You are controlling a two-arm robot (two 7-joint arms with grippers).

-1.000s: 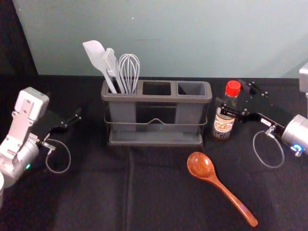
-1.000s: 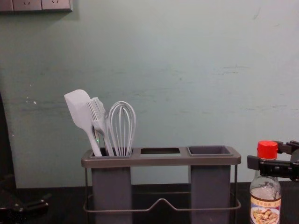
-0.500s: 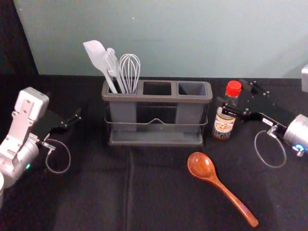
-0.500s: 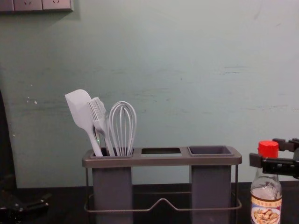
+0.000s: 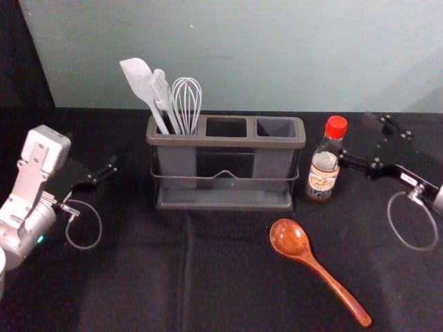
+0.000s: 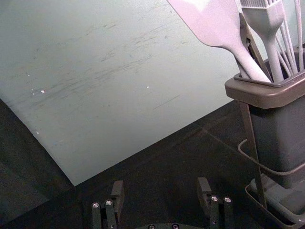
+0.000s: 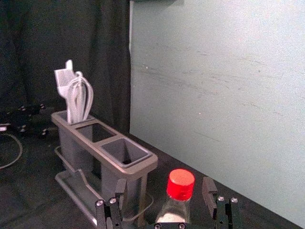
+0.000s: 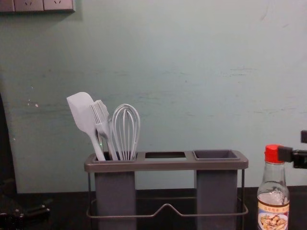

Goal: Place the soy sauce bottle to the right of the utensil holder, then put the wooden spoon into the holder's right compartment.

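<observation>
Left gripper [image 5: 104,167] is parked over the black cloth [image 5: 138,270], left of the holder [image 5: 225,142]; its own wrist view has its fingers spread well apart, cloth and wall [image 5: 277,55] behind, with the holder's end off to one side. Chest view: socket panel [image 8: 43,5] high on the wall at far left. Holder stands upright, long side facing the robot, wire rail [image 5: 223,173] across its front with a small peak mid-span, shallow tray [image 5: 223,199] at the bottom. Left compartment carries three pale tools: spatula [image 5: 136,71] tilted out to the left, brush [image 5: 160,93] next to it, whisk [image 5: 187,100] on the right, wires up. Middle compartment [image 5: 225,127], then right compartment [image 5: 275,127], both open at the top. Spoon [image 5: 289,237] lies on the cloth in front of the holder's right end, bowl nearest the holder, handle running toward the robot and off to the right. Bottle [image 5: 322,178] stands upright on the cloth just beside the holder's right end, red cap on, label facing the robot. Right gripper [image 5: 358,138] is at the bottle's right, up around neck and cap height; fingers are apart, and its wrist view puts the cap between them, with space on both sides.
</observation>
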